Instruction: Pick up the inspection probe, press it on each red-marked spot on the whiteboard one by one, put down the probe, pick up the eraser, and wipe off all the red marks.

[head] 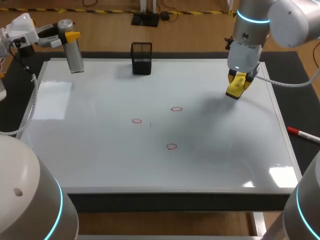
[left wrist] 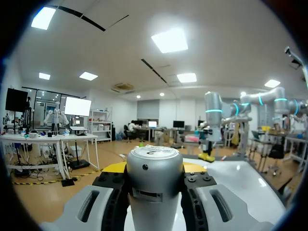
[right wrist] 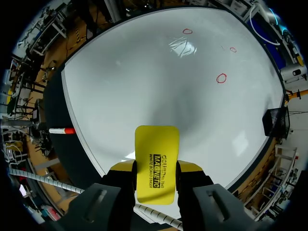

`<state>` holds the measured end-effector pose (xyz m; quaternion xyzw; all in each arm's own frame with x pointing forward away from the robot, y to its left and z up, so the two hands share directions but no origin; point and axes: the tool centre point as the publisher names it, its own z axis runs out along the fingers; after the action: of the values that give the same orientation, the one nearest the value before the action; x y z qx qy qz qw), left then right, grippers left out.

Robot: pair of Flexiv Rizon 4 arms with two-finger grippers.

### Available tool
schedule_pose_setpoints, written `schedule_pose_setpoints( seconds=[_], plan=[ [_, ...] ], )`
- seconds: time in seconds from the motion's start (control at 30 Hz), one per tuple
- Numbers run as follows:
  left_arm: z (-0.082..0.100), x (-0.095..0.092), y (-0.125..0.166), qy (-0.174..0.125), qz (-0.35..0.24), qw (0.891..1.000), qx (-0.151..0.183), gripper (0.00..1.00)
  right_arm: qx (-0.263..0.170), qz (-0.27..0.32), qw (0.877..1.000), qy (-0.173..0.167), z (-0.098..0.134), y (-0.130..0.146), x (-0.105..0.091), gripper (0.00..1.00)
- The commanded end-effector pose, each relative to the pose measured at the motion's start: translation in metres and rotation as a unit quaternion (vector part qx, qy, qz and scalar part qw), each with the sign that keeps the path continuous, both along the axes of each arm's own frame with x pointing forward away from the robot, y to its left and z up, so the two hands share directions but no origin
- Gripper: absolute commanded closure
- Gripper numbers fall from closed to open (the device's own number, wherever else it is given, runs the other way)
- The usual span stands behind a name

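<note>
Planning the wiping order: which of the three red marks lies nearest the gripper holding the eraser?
The rearmost mark, the one closest to the black mesh holder. The other two sit farther from the right gripper and its yellow eraser.

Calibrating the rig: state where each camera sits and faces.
Head view: above, behind, looking down on the whiteboard; left gripper, right gripper show.
Left wrist view: looks level over the whiteboard; left gripper holds the probe.
Right wrist view: looks down at the whiteboard; right gripper holds the eraser.
Shared: head and right wrist show the red marks.
</note>
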<state>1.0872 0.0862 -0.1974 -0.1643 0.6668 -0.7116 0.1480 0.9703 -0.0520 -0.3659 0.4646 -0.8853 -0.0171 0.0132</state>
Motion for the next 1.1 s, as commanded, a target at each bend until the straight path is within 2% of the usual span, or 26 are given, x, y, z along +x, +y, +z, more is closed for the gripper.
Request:
schedule_pose_setpoints(
  seconds=[0.03,0.23,0.33,0.83,1.1],
  plan=[
    [0.001,-0.004,-0.002,-0.001,0.0,1.0,0.0,1.0,-0.001,0.001,1.0,0.0,0.001,-0.001,0.0,1.0],
    [-0.001,-0.023,-0.018,-0.008,-0.024,1.0,0.0,1.0,-0.001,0.001,1.0,0.0,0.001,-0.001,0.0,1.0],
    [-0.001,-0.036,-0.03,-0.013,-0.04,0.999,-0.015,1.0,-0.001,0.001,1.0,0.0,0.001,-0.001,0.0,1.0],
    [-0.015,-0.095,-0.112,-0.016,-0.126,0.991,-0.046,1.0,-0.001,0.001,1.0,0.0,0.001,-0.001,0.0,1.0],
    [-0.023,-0.129,-0.155,-0.024,-0.16,0.986,-0.051,1.0,-0.001,0.001,1.0,0.0,0.001,-0.001,0.0,1.0]
  ],
)
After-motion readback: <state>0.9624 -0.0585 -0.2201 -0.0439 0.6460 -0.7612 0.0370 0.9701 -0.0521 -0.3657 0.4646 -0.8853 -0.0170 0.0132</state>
